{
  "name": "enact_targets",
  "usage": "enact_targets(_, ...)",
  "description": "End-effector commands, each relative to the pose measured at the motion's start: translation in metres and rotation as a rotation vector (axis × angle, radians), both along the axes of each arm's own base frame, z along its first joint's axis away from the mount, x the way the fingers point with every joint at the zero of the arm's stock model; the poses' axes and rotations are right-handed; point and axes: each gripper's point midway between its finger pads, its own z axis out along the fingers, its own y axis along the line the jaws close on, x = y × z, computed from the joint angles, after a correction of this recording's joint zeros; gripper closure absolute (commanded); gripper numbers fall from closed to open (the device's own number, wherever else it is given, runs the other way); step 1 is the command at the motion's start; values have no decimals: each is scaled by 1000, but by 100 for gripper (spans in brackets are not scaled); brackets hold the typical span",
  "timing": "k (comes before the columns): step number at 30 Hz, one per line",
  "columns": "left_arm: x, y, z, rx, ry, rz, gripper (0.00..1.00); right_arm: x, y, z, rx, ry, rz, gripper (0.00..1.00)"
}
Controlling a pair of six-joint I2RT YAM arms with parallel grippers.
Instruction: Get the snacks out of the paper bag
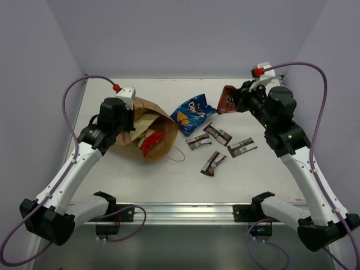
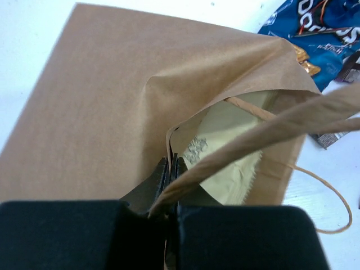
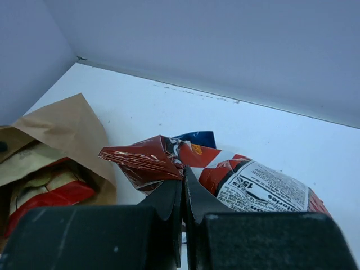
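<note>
left hand [image 2: 171,166] pinching matte kraft paper bag [image 2: 107,95] rim | right hand [image 3: 183,183] clamping crinkled glossy red chip bag [image 3: 143,160]

left pincer [image 2: 171,164]: clamped on paper bag [image 2: 101,101] rim | cream chip bag [image 2: 230,129] inside

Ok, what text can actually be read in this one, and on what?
"Doritos": logo on the blue chip bag, creased but legible.
Red chip bag: black print on a white panel, upside down, mostly too blurred to read, but "Calories" is legible.
Candy-bar wrappers: lettering too small to read.
Paper bag: no print visible.
</note>
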Motion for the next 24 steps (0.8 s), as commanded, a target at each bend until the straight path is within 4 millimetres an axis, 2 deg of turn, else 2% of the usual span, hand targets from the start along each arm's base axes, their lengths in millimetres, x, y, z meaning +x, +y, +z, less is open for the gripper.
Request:
enact_targets(1,-1,10,-20,60,47,21,100,-20,7,51,121,-76,73,100)
enact_targets(4,-1,10,-18,59,49,20,100,-14,2,53,126,-70,45,100)
enact_targets(6,-2,10,-10,57,35,16,100,-2,-2,44,114,-47,11,100)
enact_targets(11,-9,15,22,53,-25,16,100,36,3,-4,124,101,-14,100)
enact_targets(14,-15,15,40,44,-52,3,100,58,-11,-45,169,229,-79,100)
enact_targets(15,-16,13,43,34,-53,-10,100,67,-27,-63,192,276,-133,100)
enact_targets(16,-18,12,48,29,-63,-20,100,73,-36,-74,209,305,-160,100)
enact_targets(17,-19,11,51,20,-69,-29,100,82,-44,-93,221,349,-178,100)
enact_targets(18,-22,7,55,7,-76,-51,100,88,-63,-113,254,397,-216,100)
enact_targets(19,-22,5,56,3,-78,-62,100,95,-73,-125,271,422,-241,100)
enact_targets(20,-24,4,58,-3,-83,-72,100,108,-100,-158,290,500,-311,100)
enact_targets(22,-25,0,58,-4,-86,-104,100,114,-114,-194,324,597,-340,100)
enact_targets(23,-26,-2,58,-6,-89,-115,100,118,-120,-224,321,673,-363,95)
enact_targets(24,-27,-5,57,-9,-88,-138,100,121,-126,-231,291,689,-370,87)
